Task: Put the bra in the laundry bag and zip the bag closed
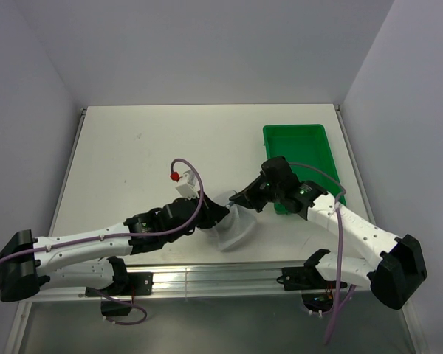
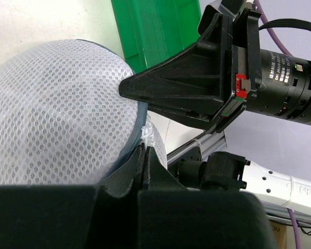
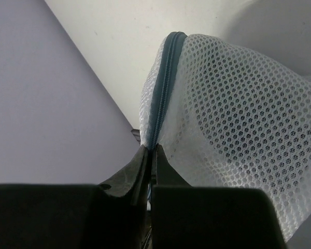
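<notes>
Both clenched on laundry bag: left jaws, right jaws | motor label unreadable

This looks like a robotics lab test cell: a white desk boxed in by plain pale walls, with a cabled left arm and right arm bolted along a metal rail at its near edge.

Left arm: white shell links, black joints — a thin purple cable looped along it.
Right arm: the same white and black, purple cable too.
Right gripper: black wedge-shaped fingers, small red tab, white lettering on its black cylinder.
Left gripper: matte black fingers.
White block: small, red-tipped — on the left wrist.
</notes>
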You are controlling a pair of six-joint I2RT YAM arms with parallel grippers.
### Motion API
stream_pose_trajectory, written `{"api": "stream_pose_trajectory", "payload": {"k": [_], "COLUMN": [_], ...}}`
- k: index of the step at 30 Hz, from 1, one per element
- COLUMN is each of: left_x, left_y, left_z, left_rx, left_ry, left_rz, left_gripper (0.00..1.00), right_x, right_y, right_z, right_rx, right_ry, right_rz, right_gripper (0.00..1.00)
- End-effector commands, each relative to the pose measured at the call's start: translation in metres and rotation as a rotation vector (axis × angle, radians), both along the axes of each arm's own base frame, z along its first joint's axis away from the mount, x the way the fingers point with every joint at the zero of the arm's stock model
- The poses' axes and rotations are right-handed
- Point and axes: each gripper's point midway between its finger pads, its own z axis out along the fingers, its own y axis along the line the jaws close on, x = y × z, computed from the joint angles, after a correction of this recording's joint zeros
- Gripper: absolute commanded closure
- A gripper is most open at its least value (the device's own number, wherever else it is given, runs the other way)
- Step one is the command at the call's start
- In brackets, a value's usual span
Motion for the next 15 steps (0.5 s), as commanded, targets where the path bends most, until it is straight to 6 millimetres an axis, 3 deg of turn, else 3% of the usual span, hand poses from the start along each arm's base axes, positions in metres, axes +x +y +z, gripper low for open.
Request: {"api": "stream_pose_trajectory", "payload": {"k": [1,5,6,15], "left_x": [-0.002,-0.003,-0.004,-0.007], "left_y": [-0.001,0.011,0.016,0.037], "left_z": [0.019,0.017,0.007,-0.013], "left_rx": [-0.046,-0.049,-0.014,0.013], "left_ry": [-0.032,-0.029,-0.014,0.026], "left_rz": [-0.011,0.011,0.016,0.059], "left_gripper": [1.00,1.00,1.00,1.00], "right_x": [0.017,0.025,0.028,0.040], "right_y": [-0.004,-0.015,-0.018,-0.023], "right_z": [0.022,0.024,0.024,0.031], "right_rx": [0.034,0.045,0.047,0.078], "right_ry": [-0.068,-0.084,-0.083,-0.097], "right_rz": [-0.036,-0.064,-0.074,-0.085], "right_gripper": [1.00,1.00,1.00,1.00]}}
